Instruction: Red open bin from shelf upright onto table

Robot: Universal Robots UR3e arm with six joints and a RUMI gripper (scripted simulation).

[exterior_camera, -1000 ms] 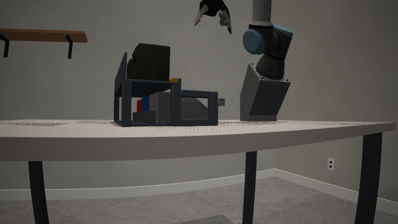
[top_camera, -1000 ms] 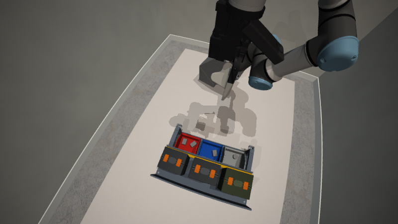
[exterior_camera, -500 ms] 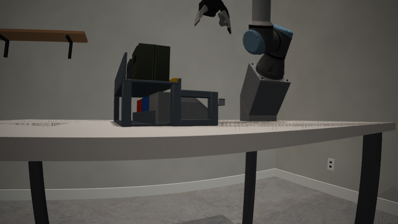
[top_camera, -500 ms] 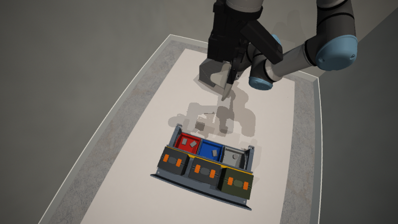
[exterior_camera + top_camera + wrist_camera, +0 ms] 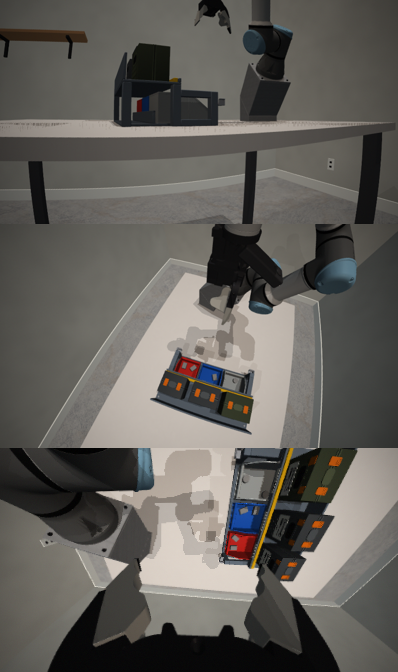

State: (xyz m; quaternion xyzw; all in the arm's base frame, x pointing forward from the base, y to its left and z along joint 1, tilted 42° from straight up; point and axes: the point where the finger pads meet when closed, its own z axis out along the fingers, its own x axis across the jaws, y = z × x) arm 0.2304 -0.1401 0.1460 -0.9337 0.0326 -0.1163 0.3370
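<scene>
Table (image 5: 164, 315) (image 5: 194, 145) (image 5: 175, 573): one, well below the claw. Two-tier shelf (image 5: 249, 381) (image 5: 126, 105) (image 5: 241, 562): one, below and apart from the claw, its upper deck set back, presumably so the lower bins could be reached. Lidded cases: three, on that deck, behind a yellow strip that likely kept them from sliding. Claw (image 5: 222, 310) (image 5: 212, 27) (image 5: 199, 561): one, released, fingers spread around nothing. Red open bin (image 5: 188, 372) (image 5: 139, 105) (image 5: 241, 546): one, on the lower tier beneath the claw, beside the blue bin (image 5: 205, 377) (image 5: 145, 103) (image 5: 246, 523). Grey parts: two, loose in the red bin, so it needed level carrying.
</scene>
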